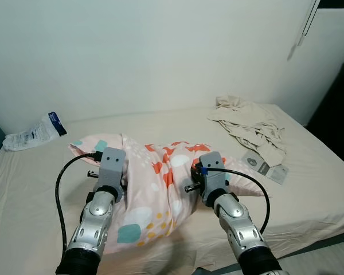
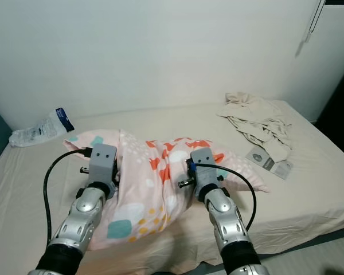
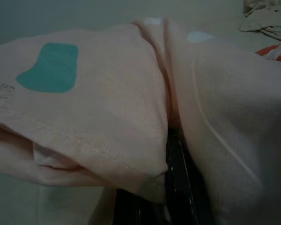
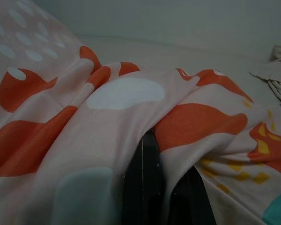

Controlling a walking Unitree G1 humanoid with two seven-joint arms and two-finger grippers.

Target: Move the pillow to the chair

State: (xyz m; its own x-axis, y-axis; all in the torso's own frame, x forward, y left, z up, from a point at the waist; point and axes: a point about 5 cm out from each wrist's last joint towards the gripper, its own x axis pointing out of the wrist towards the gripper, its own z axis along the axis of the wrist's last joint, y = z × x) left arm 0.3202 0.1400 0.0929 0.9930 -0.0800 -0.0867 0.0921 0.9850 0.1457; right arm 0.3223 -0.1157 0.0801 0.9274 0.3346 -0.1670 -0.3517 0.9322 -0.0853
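Observation:
A pink pillow [image 1: 155,189] with orange, teal, white and yellow patches hangs bunched up above the beige bed [image 1: 34,189] right in front of me. My left gripper [image 1: 121,169] is pushed into its left side. One black finger [image 3: 178,187] is buried under a fold of the cloth, and the gripper is shut on the pillow. My right gripper [image 1: 199,167] is pressed into the pillow's right side. Its black fingers [image 4: 140,187] pinch a ridge of orange-patterned fabric, so it is shut on the pillow too. The cloth hides the fingertips of both grippers.
Crumpled beige clothes [image 1: 249,123] lie at the bed's far right, with a small grey packet [image 1: 269,169] just in front of them. A white plastic bag with a blue label [image 1: 34,134] sits at the far left by the wall. The bed's front edge [image 1: 309,243] drops to the floor.

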